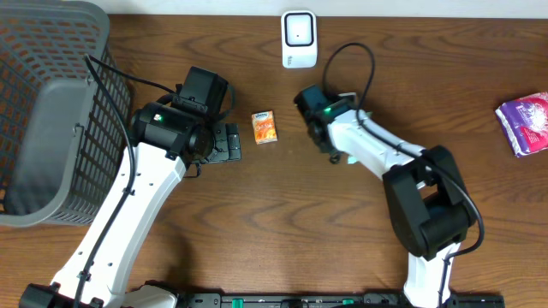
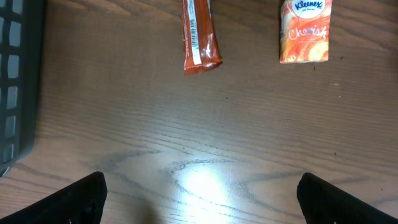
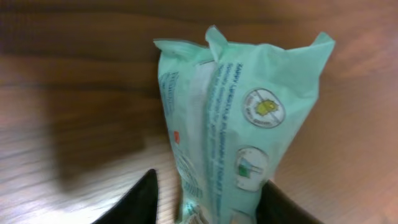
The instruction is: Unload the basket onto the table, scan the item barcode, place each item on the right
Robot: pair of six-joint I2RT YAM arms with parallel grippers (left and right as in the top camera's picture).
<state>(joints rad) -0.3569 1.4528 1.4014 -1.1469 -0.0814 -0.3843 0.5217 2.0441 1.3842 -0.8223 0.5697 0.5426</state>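
- Wood makes up the brown surface (image 1: 282, 222), and all the things lie on it.
- Between the two dark fingers (image 3: 134, 202) of the right end effector (image 3: 210, 177) stands a mint green packet (image 3: 242, 112).
- The packet points up and away from the fingers. Its top edge is crinkled.
- It has small writing and two round pictures on its side. The view is too blurry to read the words.
- One finger looks like it touches the packet. I cannot tell if the right end effector is squeezing the packet or has let go.
- From above, the right end effector is near the middle of the surface.
- A white scanner (image 1: 299, 38) sits at the far edge, a bit beyond the right end effector and not touching it.
- The left end effector (image 2: 202, 183) is spread wide, with only bare wood between its fingers.
- Past those fingers lies a red-brown snack wrapper (image 2: 199, 37). A white patch with black barcode lines faces up on it.
- To the right of the wrapper lies an orange tissue pack (image 2: 305, 31). The two are near each other but do not touch.
- A gray basket (image 1: 51, 111) fills the left end of the surface, right beside the left arm.
- A purple packet (image 1: 524, 124) lies at the far right edge, well apart from everything else.
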